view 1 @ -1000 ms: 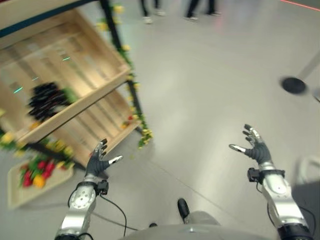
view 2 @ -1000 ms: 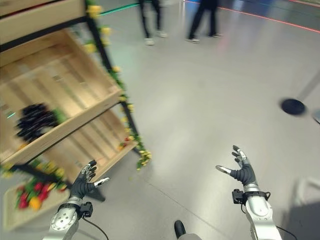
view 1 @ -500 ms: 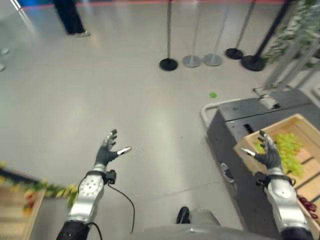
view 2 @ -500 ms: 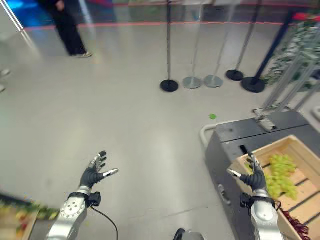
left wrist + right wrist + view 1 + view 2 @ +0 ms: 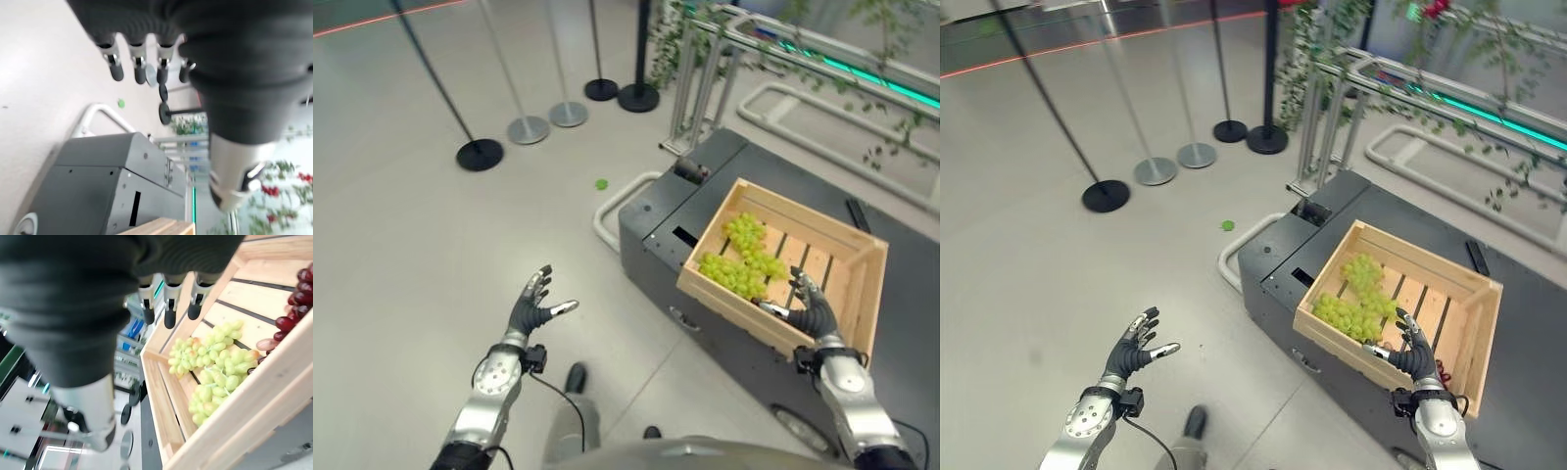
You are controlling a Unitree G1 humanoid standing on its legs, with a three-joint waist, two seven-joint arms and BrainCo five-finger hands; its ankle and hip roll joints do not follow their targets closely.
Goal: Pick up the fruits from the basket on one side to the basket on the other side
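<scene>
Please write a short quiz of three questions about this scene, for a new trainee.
1. True or false: the right hand is curled round a bunch of fruit.
2. Multiple choice: what do the green grapes lie in? A) a wire basket on the floor B) a wooden crate on a dark grey cart C) the left hand
3. Fill in: besides the green grapes, the right wrist view shows some ____ grapes in the crate.

Key
1. False: its fingers are spread over the crate's near edge and hold nothing.
2. B
3. dark red
</scene>
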